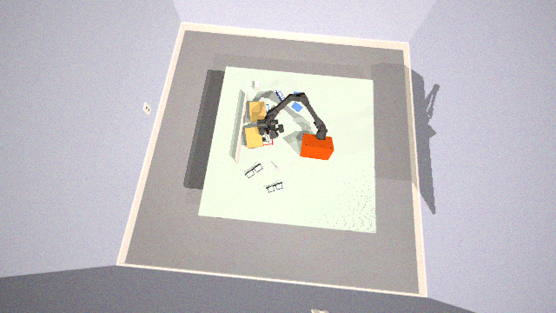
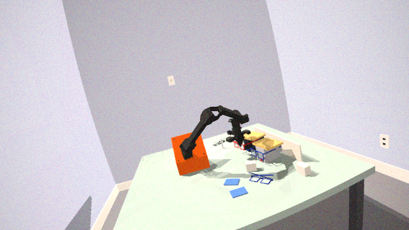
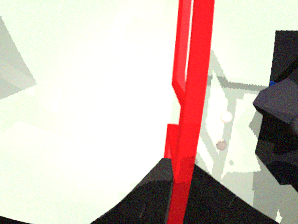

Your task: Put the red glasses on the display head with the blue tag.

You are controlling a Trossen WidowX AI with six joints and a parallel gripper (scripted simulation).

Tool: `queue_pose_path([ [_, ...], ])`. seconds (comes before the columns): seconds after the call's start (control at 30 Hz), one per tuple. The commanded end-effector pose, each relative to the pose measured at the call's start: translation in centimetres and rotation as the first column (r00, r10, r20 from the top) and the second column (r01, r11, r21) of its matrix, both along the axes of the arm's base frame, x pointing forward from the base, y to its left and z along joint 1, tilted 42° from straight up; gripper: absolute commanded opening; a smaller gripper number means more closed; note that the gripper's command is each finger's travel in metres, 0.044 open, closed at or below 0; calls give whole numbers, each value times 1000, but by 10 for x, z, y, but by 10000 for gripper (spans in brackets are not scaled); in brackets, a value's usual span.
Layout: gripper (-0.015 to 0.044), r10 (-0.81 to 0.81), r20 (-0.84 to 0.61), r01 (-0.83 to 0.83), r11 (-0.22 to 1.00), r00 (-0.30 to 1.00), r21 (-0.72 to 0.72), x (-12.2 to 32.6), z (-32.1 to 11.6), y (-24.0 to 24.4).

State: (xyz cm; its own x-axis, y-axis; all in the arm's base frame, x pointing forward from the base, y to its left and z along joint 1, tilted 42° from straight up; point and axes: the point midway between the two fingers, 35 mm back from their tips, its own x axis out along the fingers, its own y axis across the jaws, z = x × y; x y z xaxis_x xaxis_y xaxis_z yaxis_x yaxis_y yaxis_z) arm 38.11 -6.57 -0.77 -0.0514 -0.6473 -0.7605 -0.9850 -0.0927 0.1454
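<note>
The red glasses (image 1: 272, 142) (image 2: 242, 147) (image 3: 200, 65) are held by my gripper (image 1: 273, 136) (image 2: 240, 144) (image 3: 174, 168), which is shut on the frame near the bridge. They hang in front of the black display head with a yellow top (image 1: 254, 138) (image 2: 255, 136), temples pointing toward it. A small blue patch, perhaps the tag, shows on this head at the wrist view's right edge. Whether the temples pass beside the head and whether the bridge touches the nose cannot be told. The grey head (image 1: 257, 109) (image 2: 272, 155) wears blue glasses and has a red mark low in front.
A pale board (image 1: 240, 145) (image 2: 294, 151) stands behind both heads. Blue glasses, two blue cards (image 2: 232, 182) (image 2: 238, 192) and white cubes (image 2: 251, 167) (image 2: 303, 168) lie on the grey head's side. Two black glasses and a thin pale post (image 2: 223, 144) are on the other side.
</note>
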Motion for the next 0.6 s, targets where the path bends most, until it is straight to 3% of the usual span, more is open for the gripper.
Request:
queue_pose_path([
  [0.0, 0, 4, -3, -4, 1000, 1000, -5, 8, -1, 0],
  [0.57, 0, 2, -4, -2, 1000, 1000, -5, 30, -4, 2],
])
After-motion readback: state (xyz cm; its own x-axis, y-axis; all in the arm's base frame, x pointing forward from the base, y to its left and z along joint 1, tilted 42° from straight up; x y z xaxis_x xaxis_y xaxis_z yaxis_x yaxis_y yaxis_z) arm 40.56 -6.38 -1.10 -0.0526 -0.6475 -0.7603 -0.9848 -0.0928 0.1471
